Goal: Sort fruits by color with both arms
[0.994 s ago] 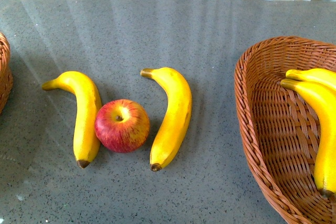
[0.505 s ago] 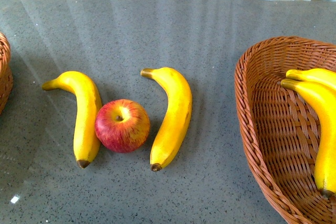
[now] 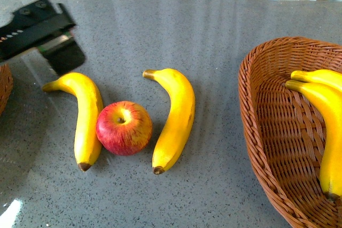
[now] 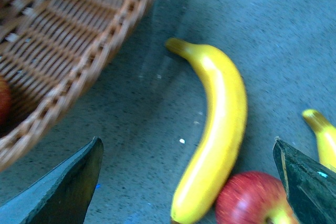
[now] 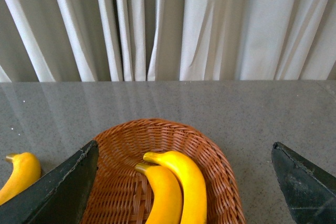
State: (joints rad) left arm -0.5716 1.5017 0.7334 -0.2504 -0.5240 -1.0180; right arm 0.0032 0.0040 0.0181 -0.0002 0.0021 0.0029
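A red apple (image 3: 124, 128) lies on the grey table between two yellow bananas, one on its left (image 3: 85, 116) and one on its right (image 3: 173, 118). The left gripper (image 3: 53, 41) hangs open above the stem end of the left-hand banana. The left wrist view shows that banana (image 4: 218, 129) and the apple (image 4: 252, 198) between the wide-apart jaws of the left gripper (image 4: 187, 145). A second red apple (image 4: 4, 103) peeks out inside the left basket (image 4: 68, 40). The right gripper (image 5: 185, 145) stands open above the right basket (image 5: 220, 166), which holds two bananas (image 5: 186, 182).
The right wicker basket (image 3: 251, 94) fills the table's right side, with its bananas (image 3: 326, 110) inside. Only the rim of the left basket (image 3: 4, 78) shows at the left edge. White curtains (image 5: 168, 24) hang behind the table's far edge.
The left gripper has come into the front view at the upper left, over the left banana's stem. None of the fruit has moved.
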